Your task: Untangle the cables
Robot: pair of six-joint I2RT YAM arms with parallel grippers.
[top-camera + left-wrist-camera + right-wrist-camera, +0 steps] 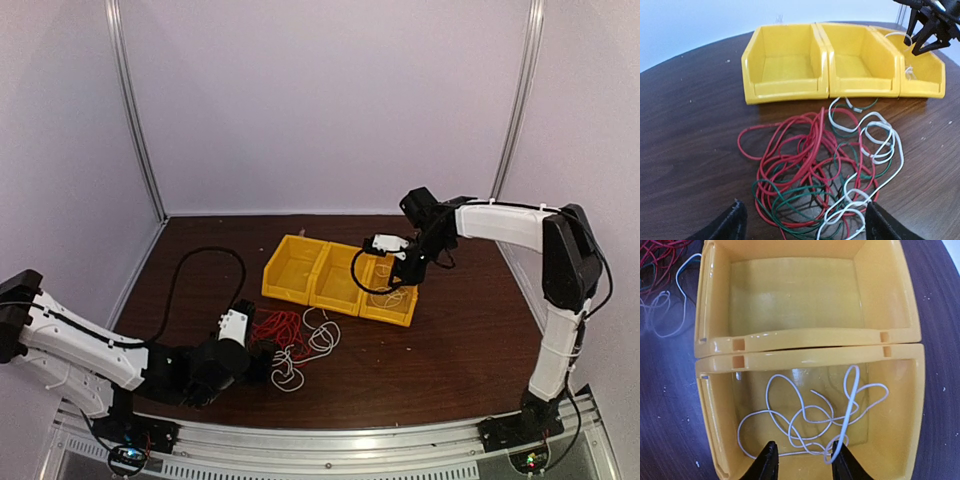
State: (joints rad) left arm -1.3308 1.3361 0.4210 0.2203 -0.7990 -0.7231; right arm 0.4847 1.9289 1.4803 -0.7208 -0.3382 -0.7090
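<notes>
A mixed clump of red, green and white cables (815,165) lies on the dark table, in front of three yellow bins; it also shows in the top view (295,340). My left gripper (802,227) is open, low at the near edge of the clump, one finger on each side. My right gripper (805,465) is open over the rightmost bin (910,405). A loose white cable (805,420) lies in that bin, and one loop of it rests against the right finger (845,462). In the top view the right gripper (400,275) hovers above this bin.
Three yellow bins stand in a row mid-table: left (785,65), middle (860,60), right (927,75). The left and middle bins hold nothing. White loops (320,340) trail from the clump toward the bins. A thick black arm cable (205,255) arcs over the left side.
</notes>
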